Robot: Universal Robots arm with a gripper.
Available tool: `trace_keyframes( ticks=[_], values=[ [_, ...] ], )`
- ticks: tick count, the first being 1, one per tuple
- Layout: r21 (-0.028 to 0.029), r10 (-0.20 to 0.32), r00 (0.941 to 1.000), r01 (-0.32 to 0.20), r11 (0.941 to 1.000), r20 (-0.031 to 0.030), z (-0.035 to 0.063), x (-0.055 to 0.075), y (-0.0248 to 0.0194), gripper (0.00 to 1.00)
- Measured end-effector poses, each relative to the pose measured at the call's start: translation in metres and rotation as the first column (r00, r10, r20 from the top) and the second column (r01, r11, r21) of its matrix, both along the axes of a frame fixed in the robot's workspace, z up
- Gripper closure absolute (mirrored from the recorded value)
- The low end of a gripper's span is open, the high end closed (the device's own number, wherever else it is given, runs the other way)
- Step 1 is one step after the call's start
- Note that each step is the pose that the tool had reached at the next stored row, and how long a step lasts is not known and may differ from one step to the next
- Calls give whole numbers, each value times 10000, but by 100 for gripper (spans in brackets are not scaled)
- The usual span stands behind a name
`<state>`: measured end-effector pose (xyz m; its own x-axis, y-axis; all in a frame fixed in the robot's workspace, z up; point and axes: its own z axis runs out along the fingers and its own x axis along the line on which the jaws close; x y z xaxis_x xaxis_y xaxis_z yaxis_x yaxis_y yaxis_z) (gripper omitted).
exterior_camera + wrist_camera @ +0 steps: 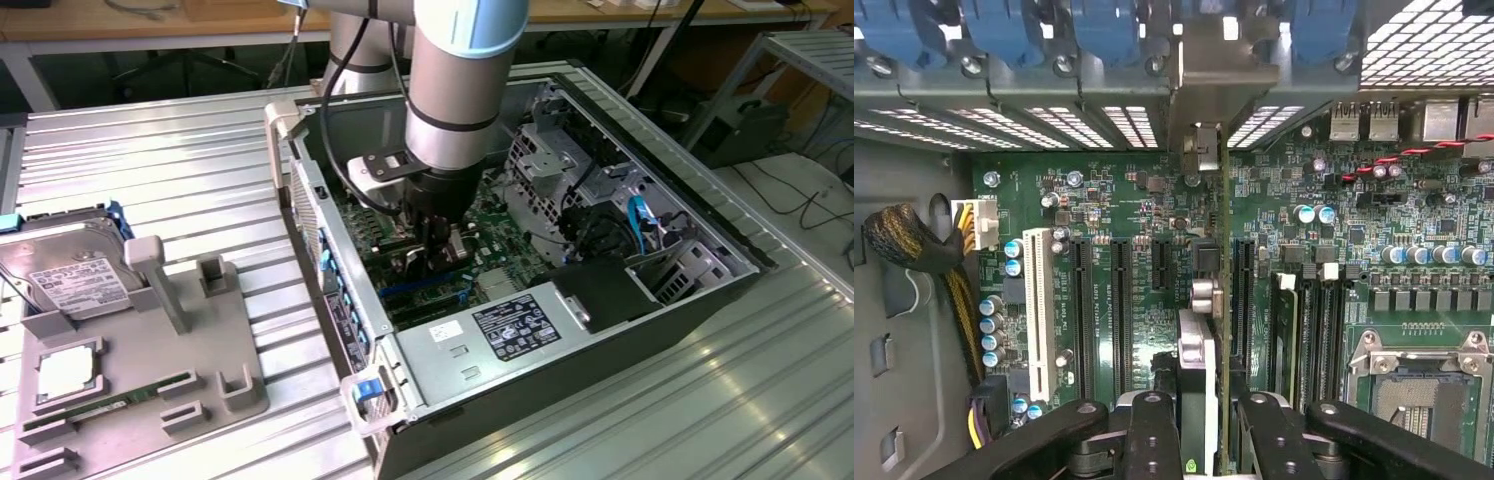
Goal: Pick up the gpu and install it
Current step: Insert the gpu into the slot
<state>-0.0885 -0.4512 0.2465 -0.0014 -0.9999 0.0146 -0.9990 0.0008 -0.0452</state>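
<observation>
The gpu (1220, 300) shows edge-on in the wrist view as a thin green board with silver parts on one face. It stands upright over the black expansion slots (1122, 310) of the motherboard (1334, 200). Its silver end bracket (1200, 90) reaches the case's rear slot openings. My gripper (1206, 440) is shut on the card, one black finger on each face. In the exterior view the gripper (445, 252) is lowered deep into the open computer case (694, 225), holding the gpu (457, 243) above the board. Whether the card's edge sits in a slot I cannot tell.
A power supply (514, 325), a drive cage (554, 165) and blue cables (641, 215) crowd the case around the arm. At the exterior view's left, a grey fixture tray (200, 340) holds a hard drive (74, 280) and a memory stick (120, 405). A white slot (1037, 310) and braided cables (904, 240) lie beside the card.
</observation>
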Motion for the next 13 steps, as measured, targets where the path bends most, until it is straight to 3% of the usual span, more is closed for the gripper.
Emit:
trace_keyframes(
  ticks=[2,5,13],
  values=[
    [1,-1,10000,1,10000,-30,-1,0,0,72],
    [0,-2,9999,2,10000,-142,0,-1,0,72],
    [6,-1,9998,1,10000,-181,0,0,-13,72]
  ],
)
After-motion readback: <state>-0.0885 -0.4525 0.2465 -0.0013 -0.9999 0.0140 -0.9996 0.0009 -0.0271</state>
